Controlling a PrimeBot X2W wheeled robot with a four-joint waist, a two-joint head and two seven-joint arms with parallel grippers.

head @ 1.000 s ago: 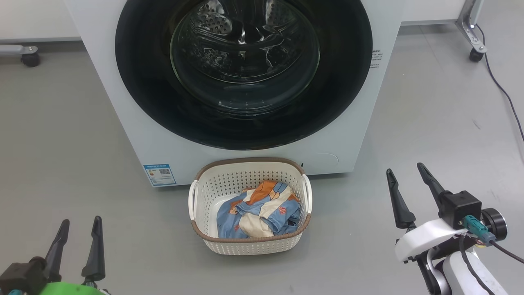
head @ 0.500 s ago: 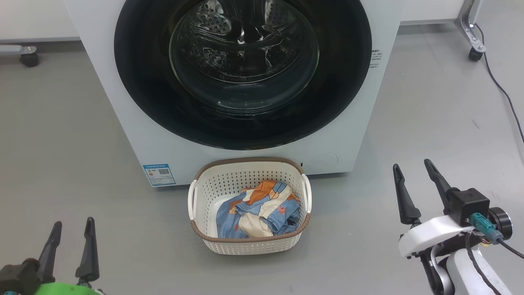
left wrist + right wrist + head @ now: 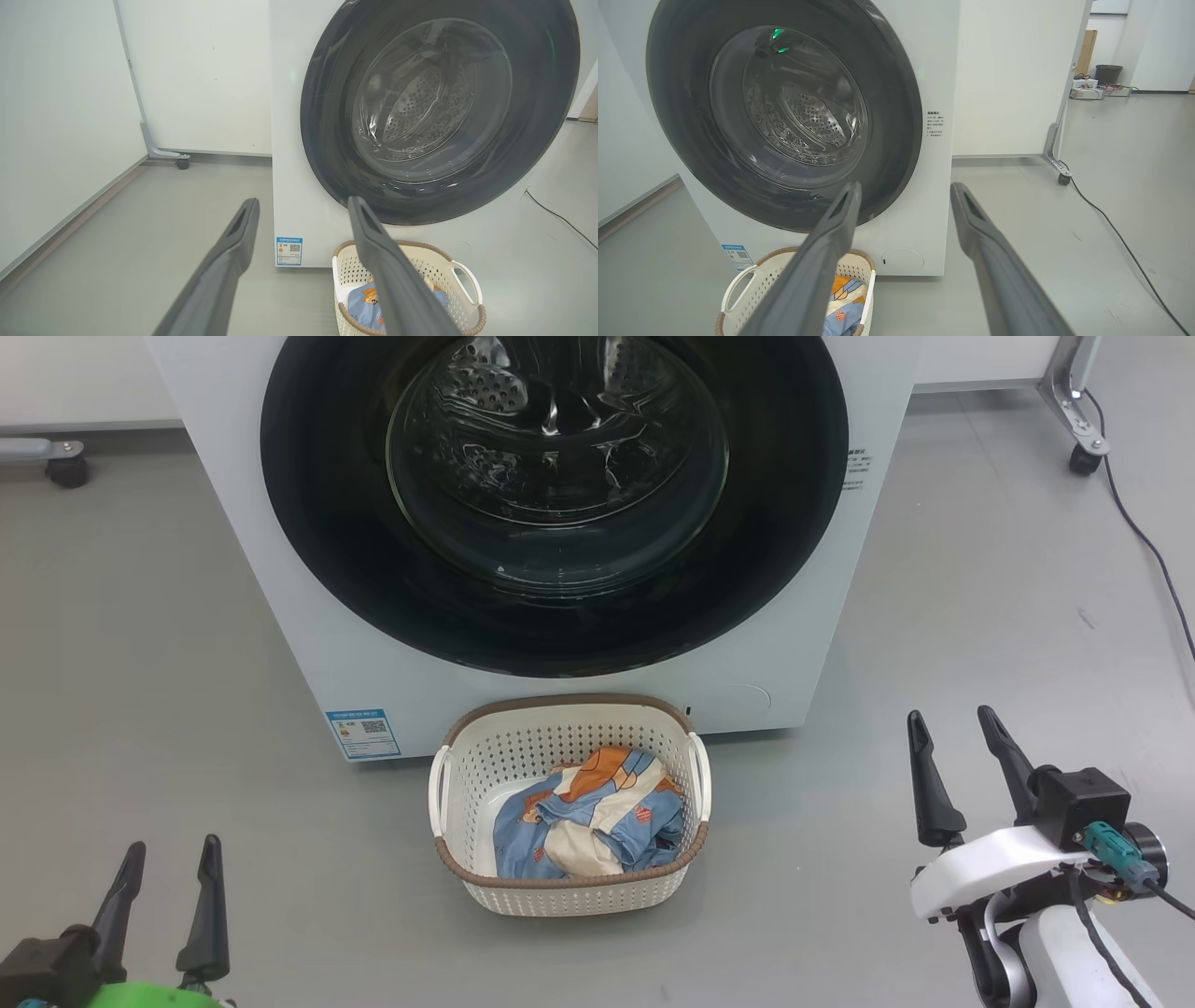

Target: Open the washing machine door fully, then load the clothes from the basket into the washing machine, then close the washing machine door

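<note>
The white washing machine (image 3: pixel 308 616) stands ahead with its round black-rimmed door (image 3: pixel 775 551) shut against the front; the glass bowl (image 3: pixel 555 457) shows the steel drum behind. On the floor before it sits the cream basket (image 3: pixel 569 891) holding the blue, orange and cream clothes (image 3: pixel 588 812). My left gripper (image 3: pixel 172 854) is open at the lower left, well left of the basket. My right gripper (image 3: pixel 950 717) is open at the lower right, clear of the basket. In the wrist views the door (image 3: pixel 327 116) (image 3: pixel 672 116) and the basket (image 3: pixel 467 280) (image 3: pixel 752 273) lie beyond each open pair of fingers.
A blue sticker (image 3: pixel 364 733) marks the machine's lower left corner and a round cover (image 3: pixel 747 698) its lower right. A wheeled frame leg (image 3: pixel 1074 420) and a black cable (image 3: pixel 1153 551) lie at the far right. Another castor (image 3: pixel 67 467) sits at the far left.
My right gripper has drifted a little to the right. My left gripper stayed about where it was. The machine, door and basket stay as they were.
</note>
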